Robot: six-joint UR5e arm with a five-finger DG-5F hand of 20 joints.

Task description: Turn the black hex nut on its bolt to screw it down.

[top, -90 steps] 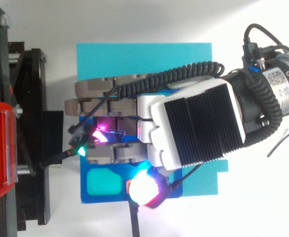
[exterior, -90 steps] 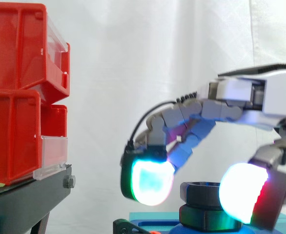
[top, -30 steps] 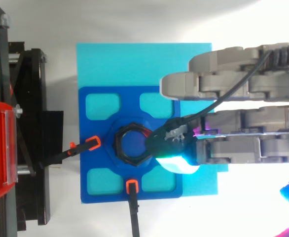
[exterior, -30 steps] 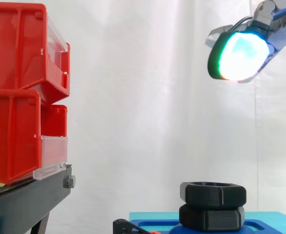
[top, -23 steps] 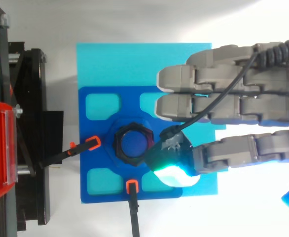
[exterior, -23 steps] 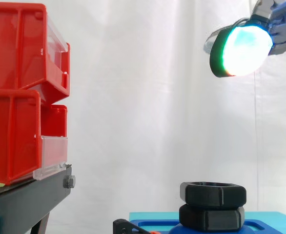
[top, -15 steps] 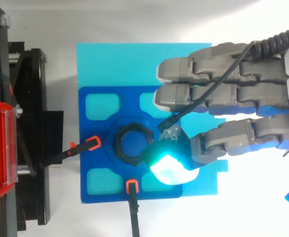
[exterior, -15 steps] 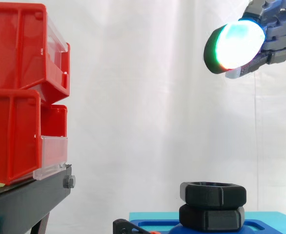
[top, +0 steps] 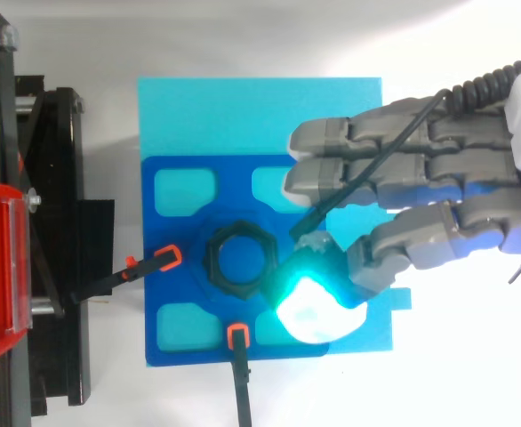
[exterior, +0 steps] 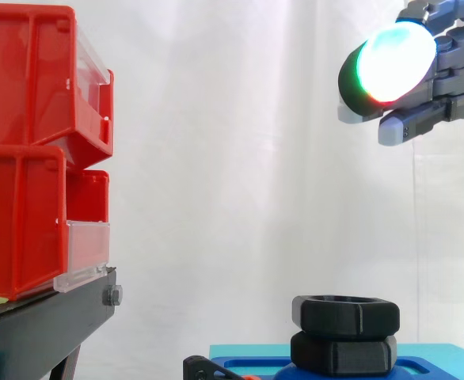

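The hand (top: 420, 169) hangs high above the black hex nut (exterior: 345, 314), fingers extended side by side and holding nothing, while the nut sits atop a second black hexagon (exterior: 343, 354), perhaps the bolt's head, on the blue fixture (top: 182, 233).

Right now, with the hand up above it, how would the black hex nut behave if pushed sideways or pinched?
The black hex nut looks low and wide, seated over the blue fixture, so it would likely turn or stay rather than tip or roll. It looks rigid, unlikely to deform. Its flat sides should give the hand grip.
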